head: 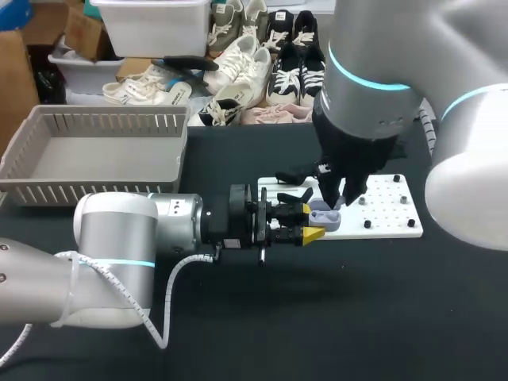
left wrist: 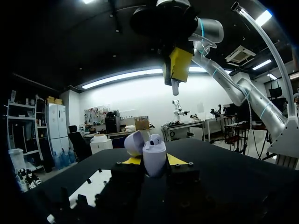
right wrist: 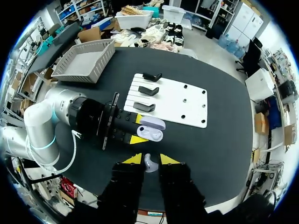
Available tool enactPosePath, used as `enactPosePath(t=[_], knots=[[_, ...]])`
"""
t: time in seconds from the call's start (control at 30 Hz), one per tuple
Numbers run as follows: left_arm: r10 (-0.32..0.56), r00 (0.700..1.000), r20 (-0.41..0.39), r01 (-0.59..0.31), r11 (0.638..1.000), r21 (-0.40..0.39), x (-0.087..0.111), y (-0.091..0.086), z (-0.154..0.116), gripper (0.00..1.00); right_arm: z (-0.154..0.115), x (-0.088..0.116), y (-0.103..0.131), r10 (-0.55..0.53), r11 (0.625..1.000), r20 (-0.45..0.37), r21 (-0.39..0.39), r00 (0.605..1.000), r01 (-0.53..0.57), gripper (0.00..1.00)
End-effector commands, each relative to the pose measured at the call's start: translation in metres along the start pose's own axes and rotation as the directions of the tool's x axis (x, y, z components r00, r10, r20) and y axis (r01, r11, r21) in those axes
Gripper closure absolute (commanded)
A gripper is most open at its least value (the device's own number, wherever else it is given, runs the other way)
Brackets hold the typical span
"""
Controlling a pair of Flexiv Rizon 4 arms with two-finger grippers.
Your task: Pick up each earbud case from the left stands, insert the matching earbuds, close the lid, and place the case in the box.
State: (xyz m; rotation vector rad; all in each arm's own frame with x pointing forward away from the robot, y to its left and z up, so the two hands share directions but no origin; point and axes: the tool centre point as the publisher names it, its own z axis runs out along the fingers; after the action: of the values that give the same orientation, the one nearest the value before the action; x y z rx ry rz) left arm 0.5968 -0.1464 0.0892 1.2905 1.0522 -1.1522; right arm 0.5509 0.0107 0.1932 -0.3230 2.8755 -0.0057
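Left gripper (head: 311, 221) tight on open lilac case (right wrist: 150, 129), right gripper (right wrist: 147, 159) on earbud (right wrist: 148, 164), above black table (head: 357, 309) and white board (head: 390, 213).

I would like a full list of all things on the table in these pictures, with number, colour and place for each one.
earbud case: 1, pale lilac, lid open, between the fingers of the left gripper, over the near edge of the white board.
earbud: 1, pale lilac, between the fingers of the right gripper, above the open case.
stands: 3, black, in a row on the board's end nearer the basket.
white board: 1, white, right of the table's middle.
basket: 1, grey, far left.
table: 1, black.
left gripper: 1, yellow-tipped, shut on the case.
right gripper: 1, yellow-tipped, shut on the earbud.
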Motion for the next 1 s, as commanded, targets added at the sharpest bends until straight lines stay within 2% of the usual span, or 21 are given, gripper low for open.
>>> enactPosePath(t=[0.03,0.37,0.7,1.0], knots=[[0.001,1.000,-0.002,-0.001,1.000,-0.006,0.000,-0.001,0.000,1.00,0.000,-0.007,0.012,-0.028,0.999,-0.036,0.018,0.999,0.029,1.00],[0.001,1.000,-0.002,-0.001,1.000,-0.006,0.000,-0.001,0.000,1.00,0.009,-0.013,0.024,-0.098,0.995,-0.071,0.028,0.993,0.100,1.00],[0.001,1.000,-0.002,-0.001,1.000,-0.006,0.000,-0.001,0.000,1.00,0.021,-0.019,0.018,-0.076,0.996,-0.069,0.047,0.995,0.079,1.00],[0.001,1.000,-0.002,-0.001,1.000,-0.006,0.000,-0.001,0.000,1.00,0.021,-0.019,0.018,-0.076,0.996,-0.069,0.047,0.995,0.079,1.00]])
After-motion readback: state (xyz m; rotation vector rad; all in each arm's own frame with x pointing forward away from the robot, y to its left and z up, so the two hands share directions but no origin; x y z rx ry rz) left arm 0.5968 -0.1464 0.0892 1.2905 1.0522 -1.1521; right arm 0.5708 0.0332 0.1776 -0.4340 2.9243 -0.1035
